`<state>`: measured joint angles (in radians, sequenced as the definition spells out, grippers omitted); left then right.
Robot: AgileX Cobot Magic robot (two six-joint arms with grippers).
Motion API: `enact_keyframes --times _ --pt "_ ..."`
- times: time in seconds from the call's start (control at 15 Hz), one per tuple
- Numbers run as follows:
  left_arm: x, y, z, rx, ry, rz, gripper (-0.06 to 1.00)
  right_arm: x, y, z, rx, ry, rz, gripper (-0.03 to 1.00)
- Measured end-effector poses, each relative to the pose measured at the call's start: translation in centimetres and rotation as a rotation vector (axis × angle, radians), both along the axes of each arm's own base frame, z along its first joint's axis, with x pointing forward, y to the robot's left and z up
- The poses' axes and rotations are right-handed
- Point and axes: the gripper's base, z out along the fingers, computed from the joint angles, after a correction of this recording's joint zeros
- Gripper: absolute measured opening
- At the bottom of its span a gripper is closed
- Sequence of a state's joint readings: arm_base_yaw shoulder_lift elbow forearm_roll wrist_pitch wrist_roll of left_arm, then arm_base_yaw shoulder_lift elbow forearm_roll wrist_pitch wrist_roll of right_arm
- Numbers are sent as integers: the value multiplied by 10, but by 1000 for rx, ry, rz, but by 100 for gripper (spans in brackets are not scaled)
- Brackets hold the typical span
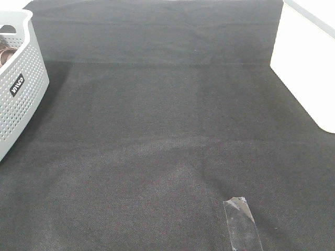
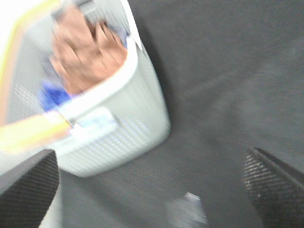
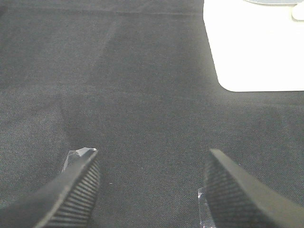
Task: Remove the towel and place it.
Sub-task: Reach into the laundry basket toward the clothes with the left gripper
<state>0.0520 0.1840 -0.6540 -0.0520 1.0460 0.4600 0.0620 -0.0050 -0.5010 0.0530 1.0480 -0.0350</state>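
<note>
The brown plush towel [image 2: 88, 50] lies bunched inside the light grey perforated basket [image 2: 118, 128]; the left wrist view is motion-blurred. In the exterior high view only a sliver of the towel [image 1: 6, 52] shows inside the basket [image 1: 21, 99] at the far left edge. My left gripper [image 2: 152, 194] is open and empty over the black table cloth, beside the basket. My right gripper [image 3: 152, 159] is open and empty, low over the black cloth [image 3: 142, 95]. Neither gripper shows in the exterior high view.
The black table cloth [image 1: 157, 130] covers the table. A white box stands at the right edge; it also shows in the right wrist view [image 3: 256, 47]. A strip of clear tape [image 1: 242, 222] is stuck near the front. Something blue [image 2: 50, 92] sits in the basket.
</note>
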Motion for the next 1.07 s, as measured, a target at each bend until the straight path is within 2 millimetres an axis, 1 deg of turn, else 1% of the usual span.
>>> enact_keyframes --times 0.07,0.13,0.2,0.27,0.4,0.53,0.6,0.67,0.8,0.93,1.07 --pt "12 2 22 86 -15 -33 99 0 0 0 0 0 0 58" --pt "32 5 53 225 -26 -75 99 0 0 0 0 0 0 58" --pt "50 8 75 334 -22 -101 99 0 0 0 0 0 0 58" --pt "67 12 92 431 -4 -122 99 0 0 0 0 0 0 58" --pt "113 20 116 607 61 -154 99 0 0 0 0 0 0 58" --pt "162 29 126 724 145 -163 99 0 0 0 0 0 0 58" --pt "185 34 121 768 204 -166 99 0 0 0 0 0 0 58" --pt "211 39 109 812 285 -176 99 0 0 0 0 0 0 58" --pt "252 50 79 917 439 -201 99 0 0 0 0 0 0 58" --pt "285 58 50 1053 560 -259 99 0 0 0 0 0 0 58" --pt "315 63 20 1162 638 -335 99 0 0 0 0 0 0 58"
